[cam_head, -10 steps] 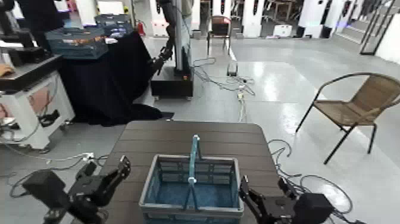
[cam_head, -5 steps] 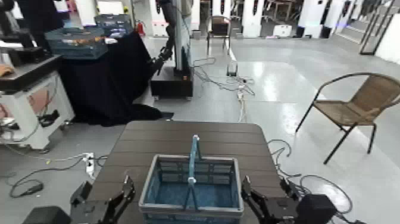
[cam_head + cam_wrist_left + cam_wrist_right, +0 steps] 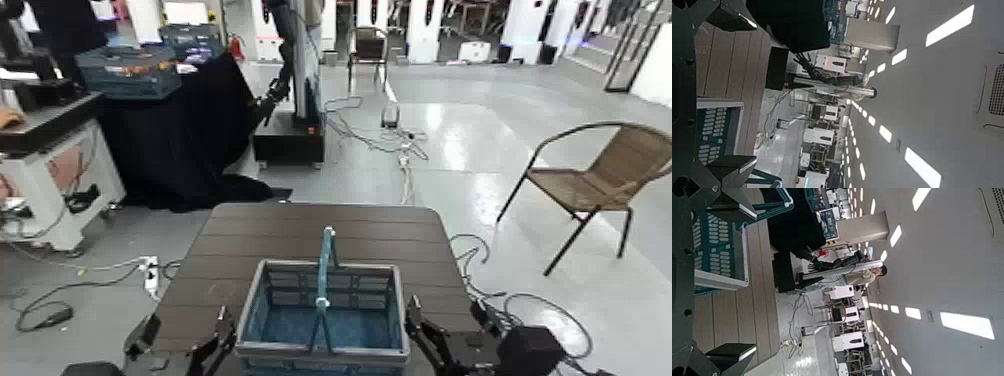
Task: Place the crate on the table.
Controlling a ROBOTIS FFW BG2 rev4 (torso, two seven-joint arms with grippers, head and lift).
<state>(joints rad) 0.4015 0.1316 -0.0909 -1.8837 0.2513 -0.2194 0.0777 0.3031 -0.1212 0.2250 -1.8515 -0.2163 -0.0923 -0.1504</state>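
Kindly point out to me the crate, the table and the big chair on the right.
Crate (image 3: 282, 350), head view: front rim.
Table (image 3: 262, 226), head view: bare planks of the top, beyond the crate.
Chair (image 3: 580, 188), head view: seat.

The dark brown bench (image 3: 330, 228), slatted on top and rounded at its far corners, carries the blue-grey crate (image 3: 322, 318), which sits at the near side with its handle (image 3: 324, 275) upright.

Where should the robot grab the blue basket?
By the grey rim of the crate, probably one gripper from each side: left, right. The rim sticks out along both short sides, and the thin handle stands up between them.
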